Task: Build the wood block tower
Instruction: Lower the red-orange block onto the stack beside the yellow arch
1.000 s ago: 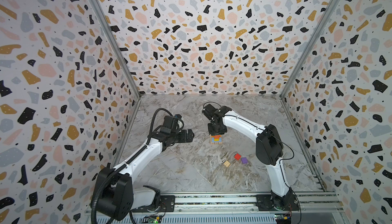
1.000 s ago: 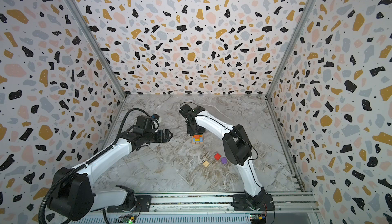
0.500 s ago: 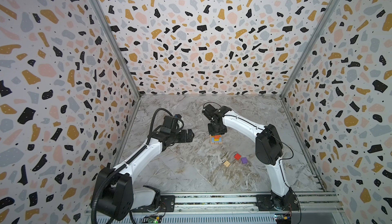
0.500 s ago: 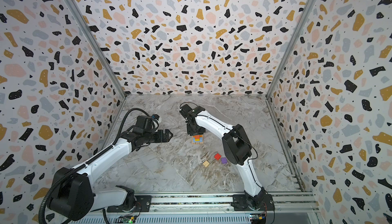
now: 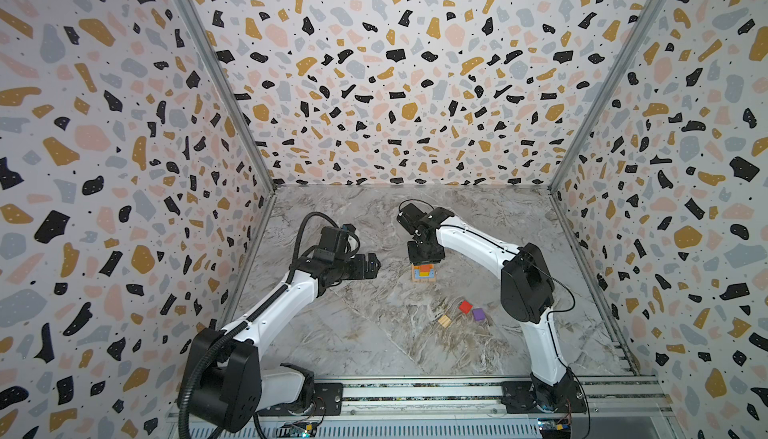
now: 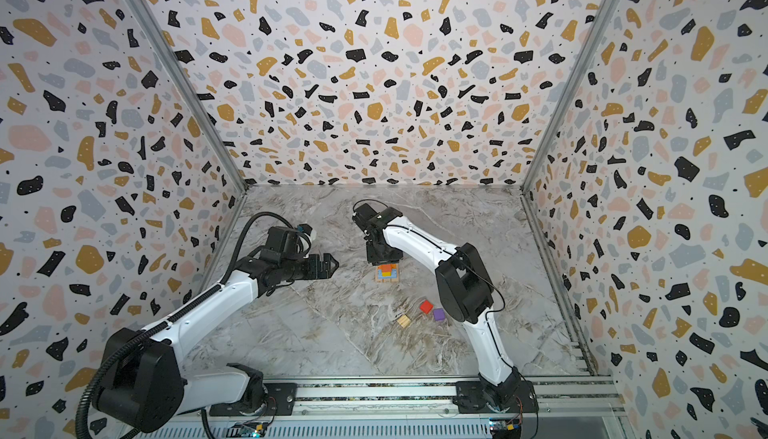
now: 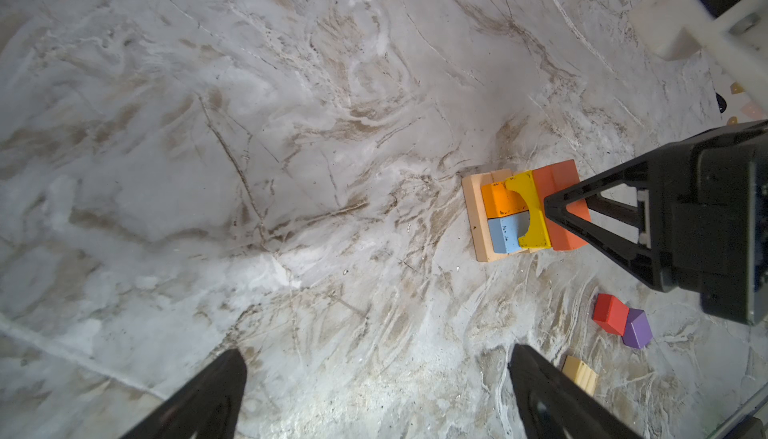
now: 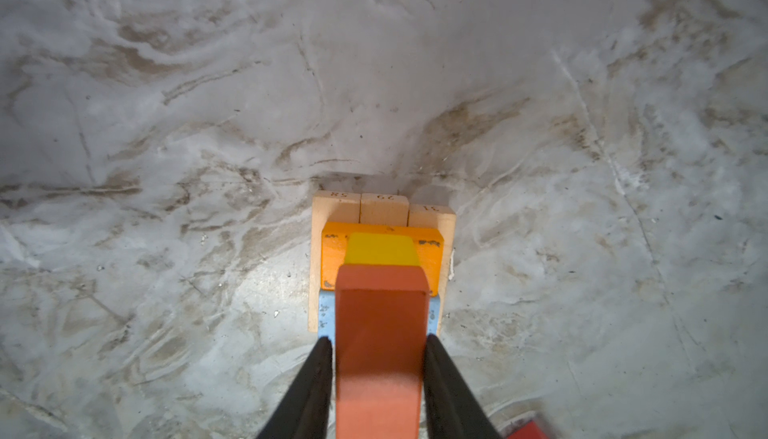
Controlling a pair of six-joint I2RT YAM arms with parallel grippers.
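Your right gripper [image 8: 378, 338] clamps the red-orange block [image 8: 380, 308] atop the tower [image 5: 423, 273], centre frame. Your left gripper [image 7: 376, 354] hangs wide open. The next move likely calls for a square release and a straight lift, then the red cube [image 5: 465, 306], lower right.

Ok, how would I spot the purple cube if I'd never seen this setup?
Over the marbled tabletop, find the right arm's black elbow. Three loose cubes lie beside it, apart from the tower. The purple cube is closest to the elbow, right next to the red cube; the tan cube sits farther off.
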